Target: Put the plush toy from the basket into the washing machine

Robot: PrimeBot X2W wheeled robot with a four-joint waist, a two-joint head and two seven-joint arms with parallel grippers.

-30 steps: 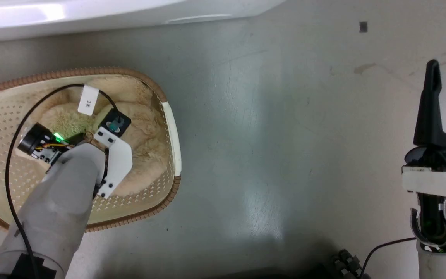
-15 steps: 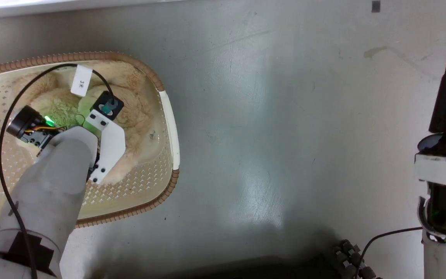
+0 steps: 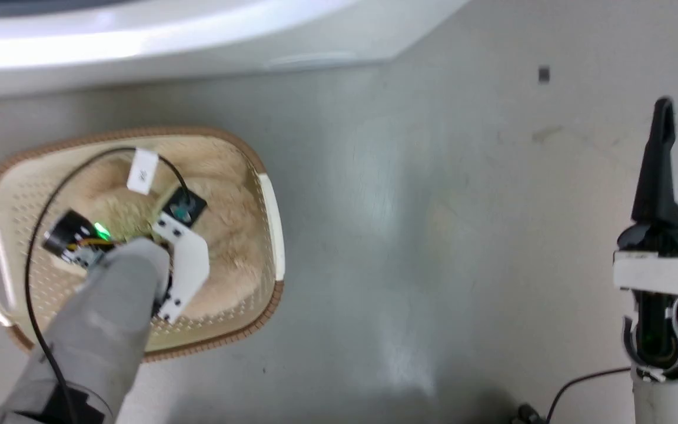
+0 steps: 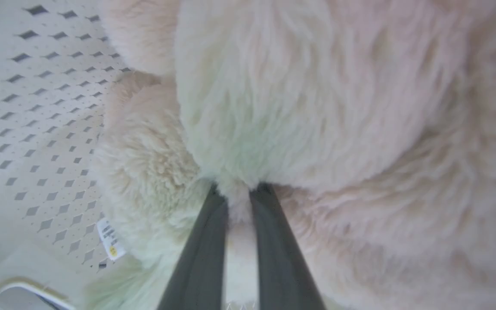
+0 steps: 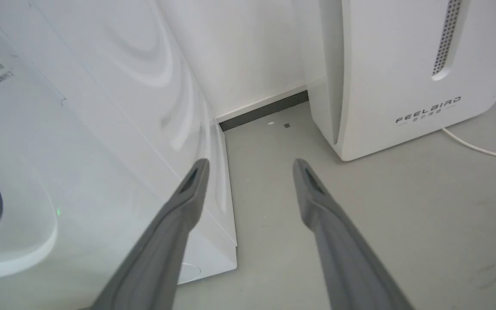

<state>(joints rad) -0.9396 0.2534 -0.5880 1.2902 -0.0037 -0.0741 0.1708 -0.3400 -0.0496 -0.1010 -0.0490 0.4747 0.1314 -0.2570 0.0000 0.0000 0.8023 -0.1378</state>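
The floor (image 3: 409, 235) is smooth, pale grey and faintly glossy, with a few small scuffs. On it stands the cream-white perforated plastic basket (image 3: 209, 134) with a brown woven-look rim and white side handles, just in front of the big white front-loading washing machine (image 3: 139, 35). The large fluffy cream-beige plush toy (image 4: 317, 107) lies inside the basket and fills most of it.

The left gripper (image 4: 239, 191) reaches down into the basket, its two dark fingers drawn close together and pinching a tuft of the toy's long pile. The right gripper (image 5: 250, 165) hangs over bare floor well to the right, its fingers spread apart and holding nothing.

Beyond it a white wall (image 5: 230, 43) meets the floor at a dark skirting strip (image 5: 265, 110). A white FEELBIRD-marked appliance (image 5: 403, 64) stands beside the washing machine, with a white cable (image 5: 480, 148) on the floor.
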